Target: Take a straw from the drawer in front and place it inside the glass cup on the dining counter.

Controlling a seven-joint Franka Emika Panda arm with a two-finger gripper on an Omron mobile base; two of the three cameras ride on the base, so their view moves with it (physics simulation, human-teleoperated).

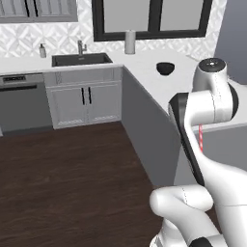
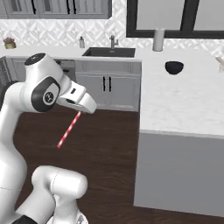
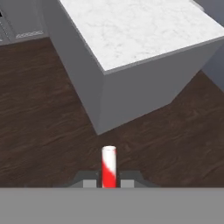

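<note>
— Poking out from the gripper, that's where the straw is, pinched between the two fingertips, slanting down over the dark wood floor.
— And what's near it?
— The corner of the dining counter, just ahead. A dark bowl sits farther back on it.
</note>
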